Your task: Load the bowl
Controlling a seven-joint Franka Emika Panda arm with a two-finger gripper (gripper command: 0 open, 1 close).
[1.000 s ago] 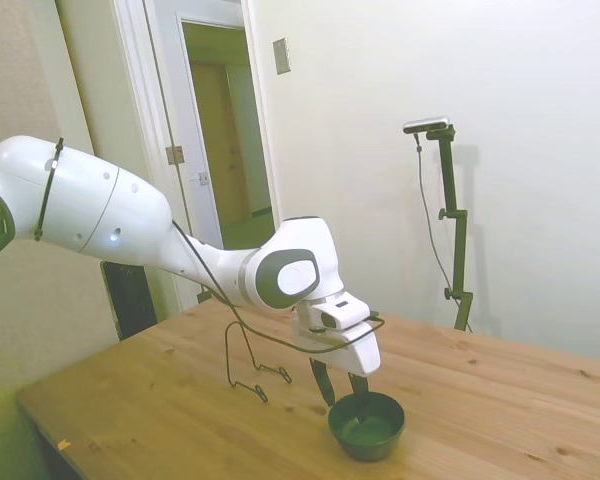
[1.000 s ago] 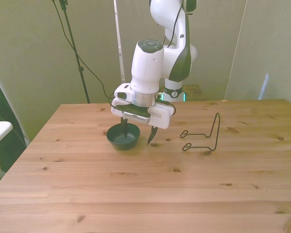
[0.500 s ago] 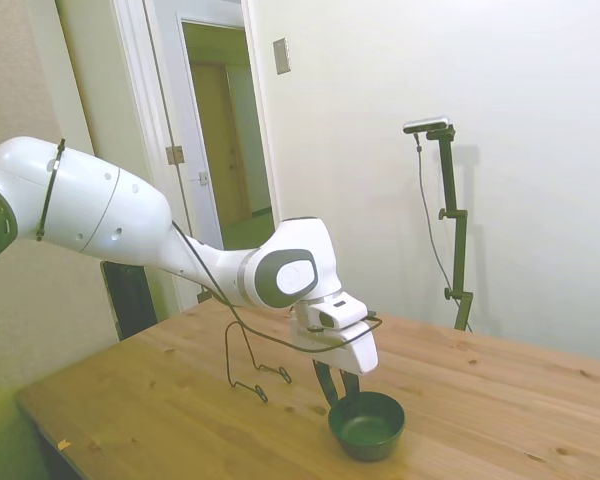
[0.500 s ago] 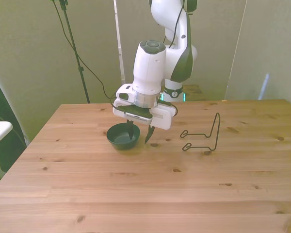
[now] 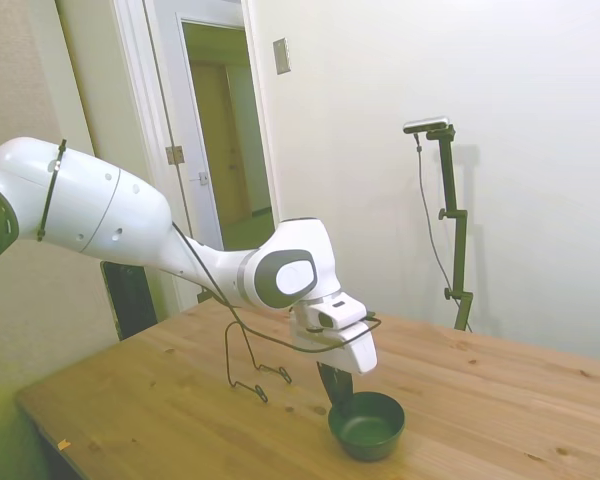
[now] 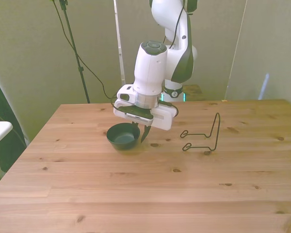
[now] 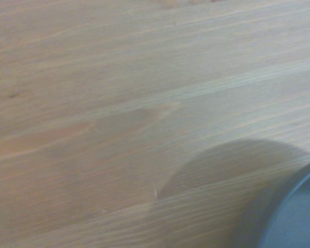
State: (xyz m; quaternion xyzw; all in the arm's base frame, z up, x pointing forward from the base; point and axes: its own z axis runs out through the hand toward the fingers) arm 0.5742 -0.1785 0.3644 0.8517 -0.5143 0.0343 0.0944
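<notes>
Since the earlier frame the fingers have drawn together. The gripper (image 6: 140,132) now stands clenched on the rim of the bowl (image 6: 122,136), at the rim's side nearest the wire rack (image 6: 202,137). The bowl sits upright on the table (image 6: 150,189). The rack stands well apart from the bowl. The wrist view shows only bare wood and a blurred edge of the bowl (image 7: 294,217).

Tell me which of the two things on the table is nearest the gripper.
The dark green bowl: the gripper is right at its rim. The black wire rack stands apart, toward the front view's right.
</notes>
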